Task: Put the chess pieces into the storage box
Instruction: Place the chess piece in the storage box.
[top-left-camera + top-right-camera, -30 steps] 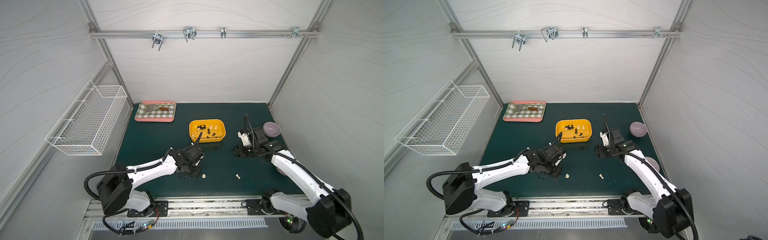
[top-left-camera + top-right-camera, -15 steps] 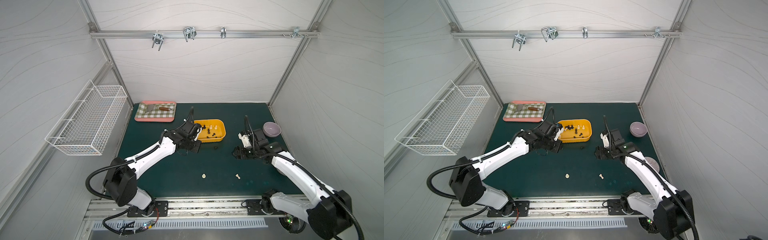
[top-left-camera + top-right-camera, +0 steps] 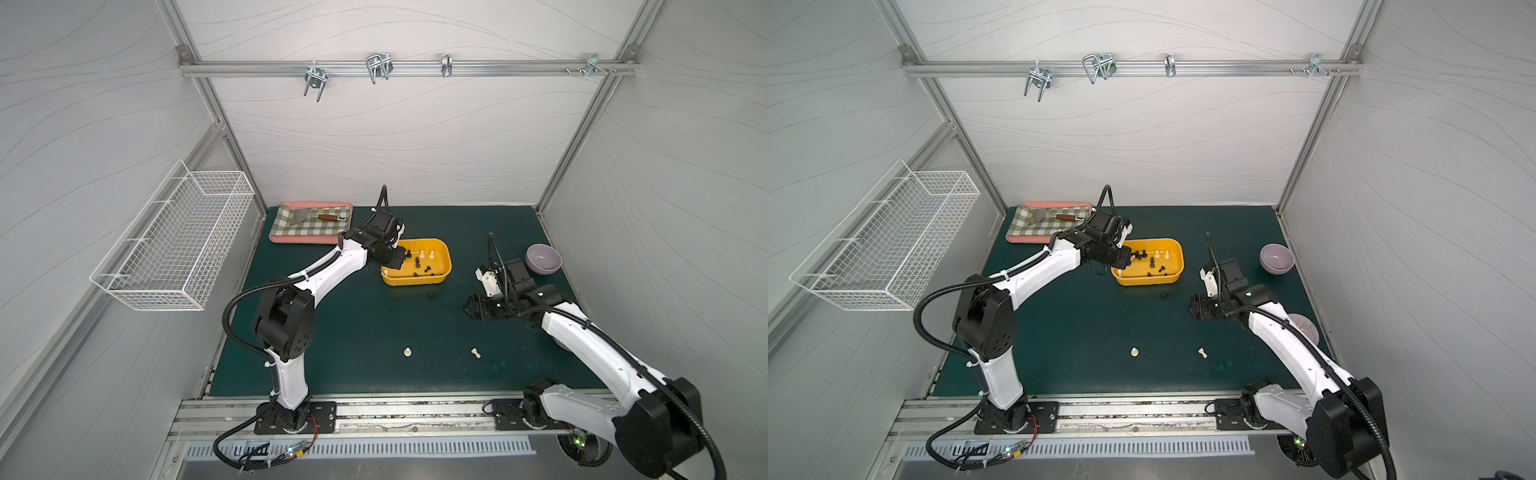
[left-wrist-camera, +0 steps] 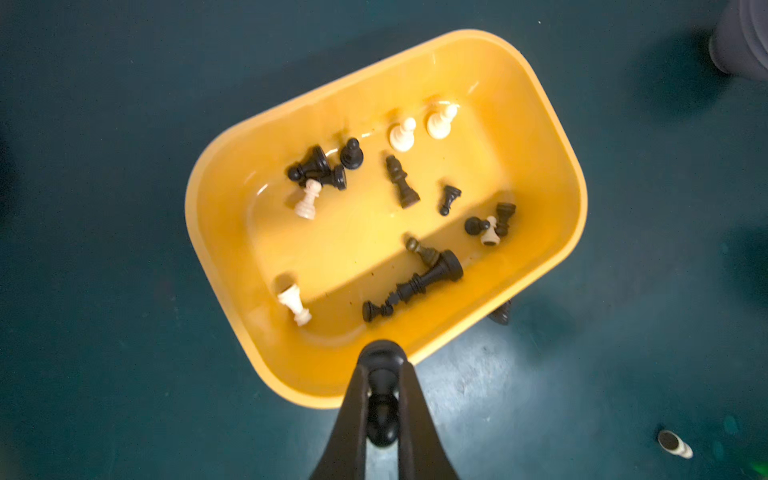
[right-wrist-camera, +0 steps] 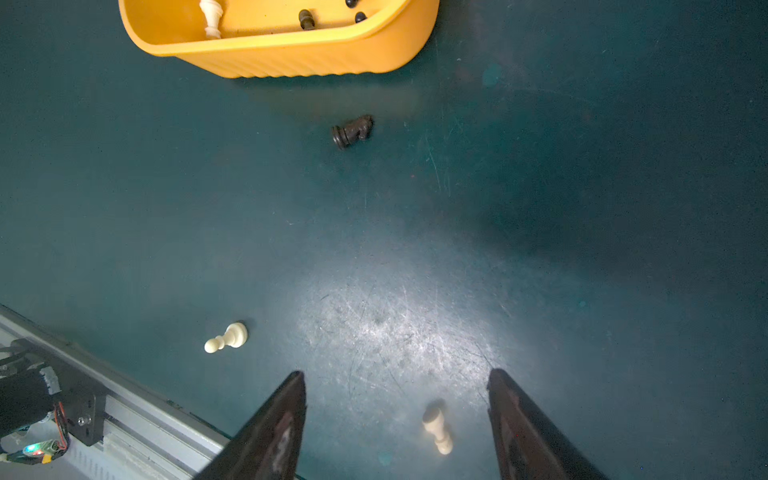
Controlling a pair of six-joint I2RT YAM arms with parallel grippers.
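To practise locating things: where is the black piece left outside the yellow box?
In both top views the black piece lies on the mat just before the storage box's near right corner.

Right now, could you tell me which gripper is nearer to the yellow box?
Left. The left gripper, shut on a black piece, hangs over the rim of the box; the right gripper, open, is apart from it over the mat.

White wavy-lined walls (image 3: 395, 137) w/ alu frame; rail (image 3: 498, 68) across the back w/ metal hooks (image 3: 377, 70). Wire basket (image 3: 174, 245) hangs on a side wall. Dark green mat (image 3: 353, 324), scuffed, w/ bright glare patch.
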